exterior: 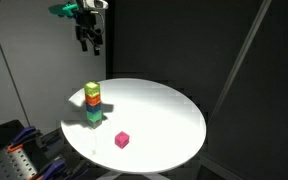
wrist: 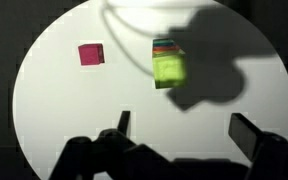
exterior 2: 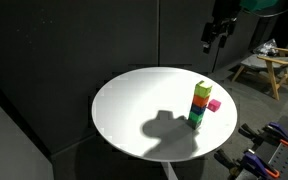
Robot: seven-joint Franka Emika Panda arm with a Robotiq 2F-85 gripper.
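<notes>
A stack of coloured blocks (exterior: 92, 103) with a yellow-green one on top stands on the round white table (exterior: 159, 115); it shows in both exterior views (exterior 2: 200, 105) and from above in the wrist view (wrist: 168, 63). A single pink cube (exterior: 122, 139) lies on the table apart from the stack (exterior 2: 214, 104) (wrist: 91, 54). My gripper (exterior: 88, 40) hangs high above the table's edge, well clear of the stack (exterior 2: 216, 38). In the wrist view the gripper (wrist: 182, 128) is open with nothing between its fingers.
Dark walls stand behind the table. Clamps and tools lie on a bench (exterior: 19, 160) beside it; a wooden chair (exterior 2: 265, 66) stands further back. The arm's shadow (exterior 2: 169, 125) falls across the tabletop.
</notes>
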